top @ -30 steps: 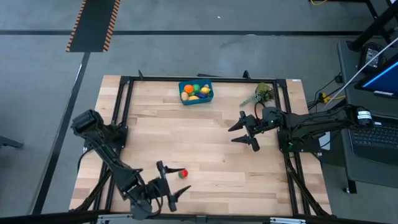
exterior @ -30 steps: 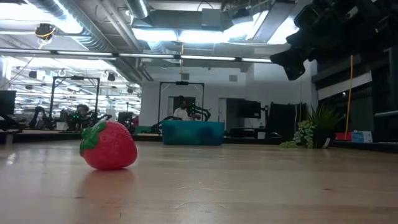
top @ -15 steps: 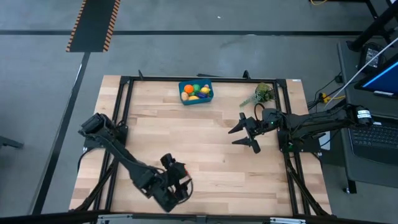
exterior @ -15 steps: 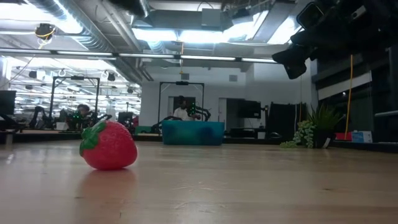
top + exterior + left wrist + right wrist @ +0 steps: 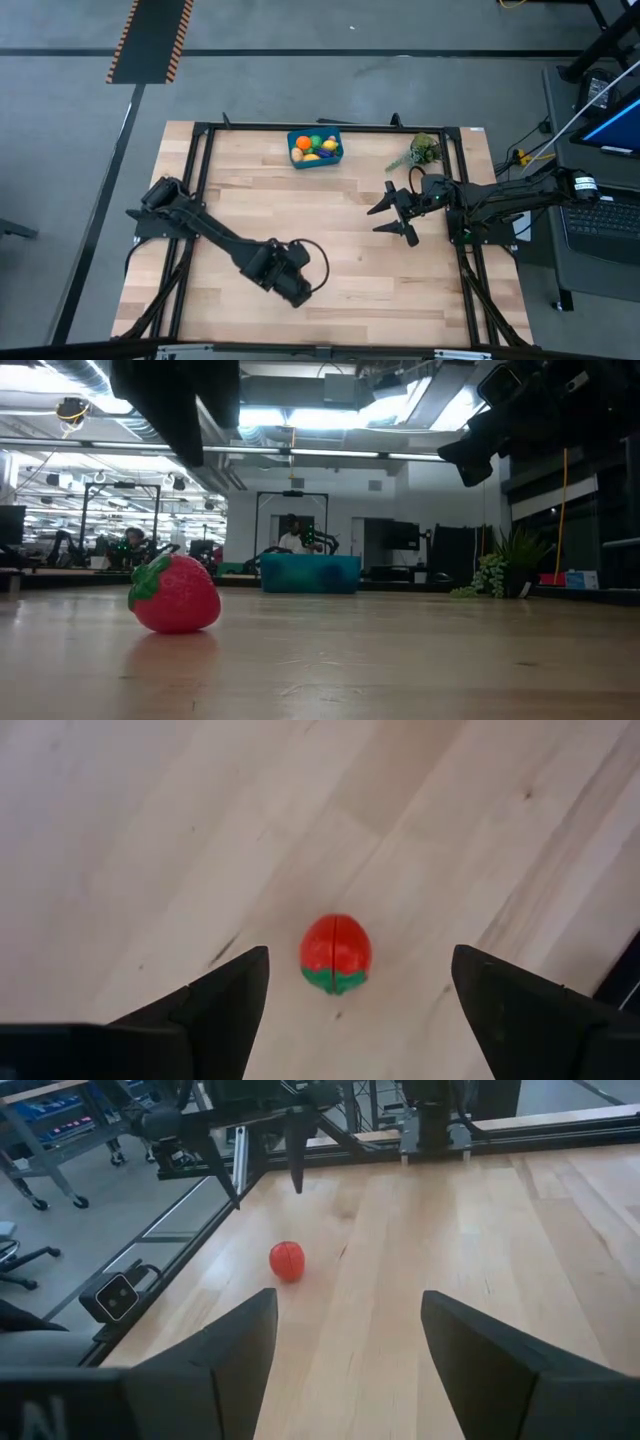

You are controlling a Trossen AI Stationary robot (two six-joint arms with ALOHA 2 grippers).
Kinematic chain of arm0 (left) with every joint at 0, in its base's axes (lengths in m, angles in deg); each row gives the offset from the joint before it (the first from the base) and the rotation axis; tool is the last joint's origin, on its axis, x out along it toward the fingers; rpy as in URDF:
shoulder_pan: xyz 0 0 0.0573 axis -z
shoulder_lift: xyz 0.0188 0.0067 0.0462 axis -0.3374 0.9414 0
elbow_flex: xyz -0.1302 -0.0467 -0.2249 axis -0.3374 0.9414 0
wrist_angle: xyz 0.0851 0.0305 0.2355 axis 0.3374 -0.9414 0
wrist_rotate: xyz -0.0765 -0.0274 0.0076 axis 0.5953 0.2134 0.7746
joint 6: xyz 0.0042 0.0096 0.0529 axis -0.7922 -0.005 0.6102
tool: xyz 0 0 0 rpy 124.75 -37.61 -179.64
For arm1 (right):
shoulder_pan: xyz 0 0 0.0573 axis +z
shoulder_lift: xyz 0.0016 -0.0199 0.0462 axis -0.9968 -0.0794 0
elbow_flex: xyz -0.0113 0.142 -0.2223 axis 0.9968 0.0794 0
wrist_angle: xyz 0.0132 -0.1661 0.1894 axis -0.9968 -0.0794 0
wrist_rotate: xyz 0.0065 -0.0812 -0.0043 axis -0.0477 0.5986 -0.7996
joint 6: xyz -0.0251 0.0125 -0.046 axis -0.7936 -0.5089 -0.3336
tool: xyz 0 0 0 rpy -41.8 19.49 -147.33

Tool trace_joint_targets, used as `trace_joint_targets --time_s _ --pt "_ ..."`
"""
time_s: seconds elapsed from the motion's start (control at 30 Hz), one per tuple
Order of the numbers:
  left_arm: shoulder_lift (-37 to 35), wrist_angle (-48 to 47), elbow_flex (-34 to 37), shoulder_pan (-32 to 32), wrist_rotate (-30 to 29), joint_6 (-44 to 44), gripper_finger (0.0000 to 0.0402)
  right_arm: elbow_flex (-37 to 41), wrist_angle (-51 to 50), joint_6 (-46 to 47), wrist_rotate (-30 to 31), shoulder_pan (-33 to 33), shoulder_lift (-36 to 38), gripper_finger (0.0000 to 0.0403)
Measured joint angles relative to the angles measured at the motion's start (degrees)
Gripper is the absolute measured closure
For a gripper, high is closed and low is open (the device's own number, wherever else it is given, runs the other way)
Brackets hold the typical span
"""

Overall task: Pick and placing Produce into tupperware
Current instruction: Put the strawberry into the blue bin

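A red toy strawberry with a green cap lies on the bare wood near the table's near edge, also seen in the low view and the right wrist view. My left gripper hangs open above it, pointing down, with one finger on either side and clear of it. In the high view the left gripper hides the strawberry. The blue tupperware sits at the far edge with several produce pieces inside. My right gripper waits open at the table's right.
A leafy green sprig lies at the far right corner, beside the right arm. Black frame rails run along the table's edges. Bare wood lies between the strawberry and the tupperware.
My left gripper has swung from the near edge toward the table's right and far side, turning until it points down over the strawberry, and it now shows at the top of the low view. The strawberry has stayed where it was.
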Motion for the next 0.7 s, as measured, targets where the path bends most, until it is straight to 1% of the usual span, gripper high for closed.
trace_joint_targets --time_s 0.3,0.5,0.63,0.7 --pt "0.0 -0.1 0.0 -3.2 6.8 -1.6 0.0096 0.0 -1.2 0.0 0.0 0.0 0.0 0.0153" --pt "0.0 -1.7 0.3 -2.8 7.9 -2.1 0.0096 0.0 -1.3 -1.1 0.0 0.0 0.0 0.0153" --pt "0.0 -1.4 2.5 -2.3 8.0 -1.1 0.0097 0.0 -1.3 -1.4 0.0 0.0 0.0 0.0153" --pt "0.0 0.3 4.2 -2.3 9.6 -1.2 0.0097 0.0 -1.3 -1.4 0.0 0.0 0.0 0.0153"
